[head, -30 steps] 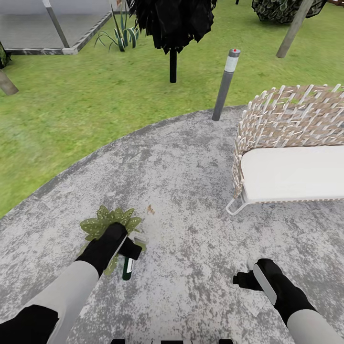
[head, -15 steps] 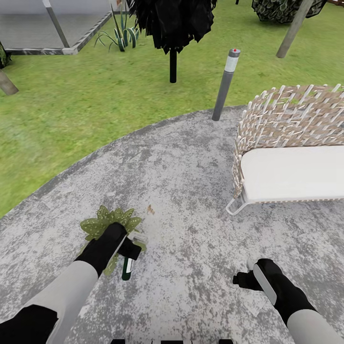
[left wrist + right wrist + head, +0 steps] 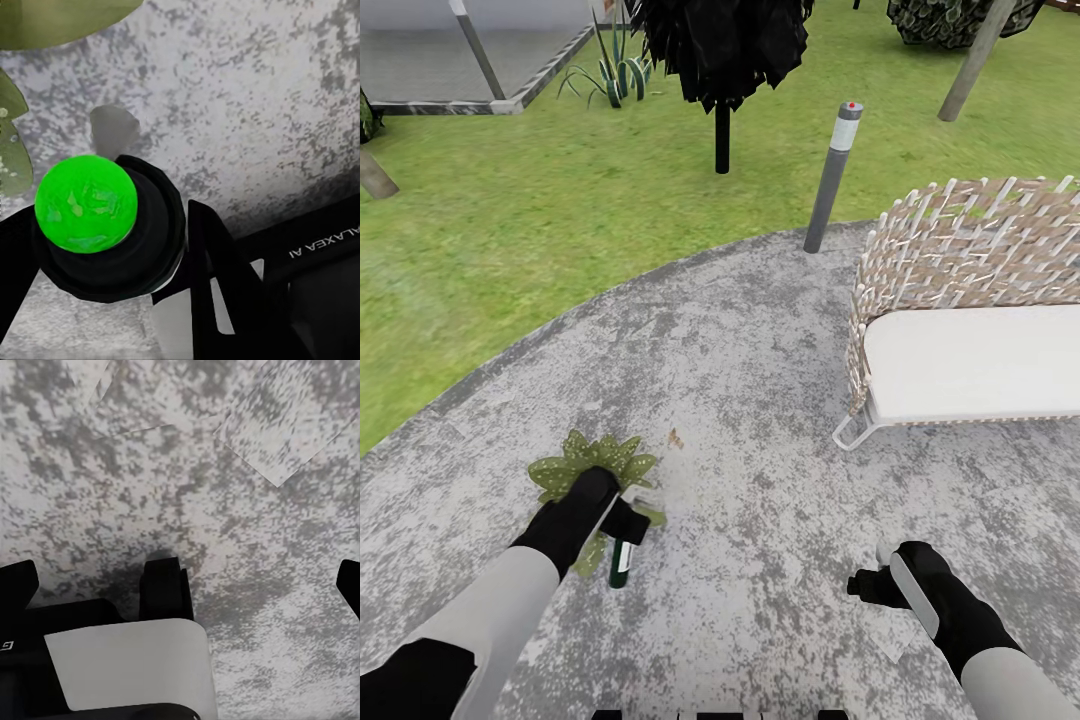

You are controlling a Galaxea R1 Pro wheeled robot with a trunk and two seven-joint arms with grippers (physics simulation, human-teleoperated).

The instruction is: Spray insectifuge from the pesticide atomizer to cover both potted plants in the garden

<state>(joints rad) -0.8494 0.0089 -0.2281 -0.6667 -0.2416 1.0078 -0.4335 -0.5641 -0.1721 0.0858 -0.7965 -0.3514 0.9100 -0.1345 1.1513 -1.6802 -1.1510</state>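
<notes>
On the stone patio (image 3: 760,330) of the garden, my left gripper (image 3: 625,520) is shut on the black top of the pesticide atomizer (image 3: 622,562). Its dark green body with a white label hangs down toward me. The gripper hovers over the near right side of one potted plant (image 3: 575,463), a rosette of speckled green leaves; its pot is hidden. In the left wrist view the atomizer's top (image 3: 86,204) appears end-on as a bright green dome in a black collar between the black fingers (image 3: 225,277), with leaves (image 3: 15,157) beside it. My right gripper (image 3: 870,585) is open above bare stone (image 3: 225,472).
A wicker seat (image 3: 970,300) with a white cushion stands on the patio at the right. A grey bollard lamp (image 3: 832,175) marks the patio's far edge. Lawn (image 3: 510,230) lies beyond, with a dark black-stemmed shape (image 3: 722,50) and a striped agave (image 3: 610,75).
My left gripper has drawn slightly back toward me and to the left, taking the atomizer with it. The right arm has stayed still.
</notes>
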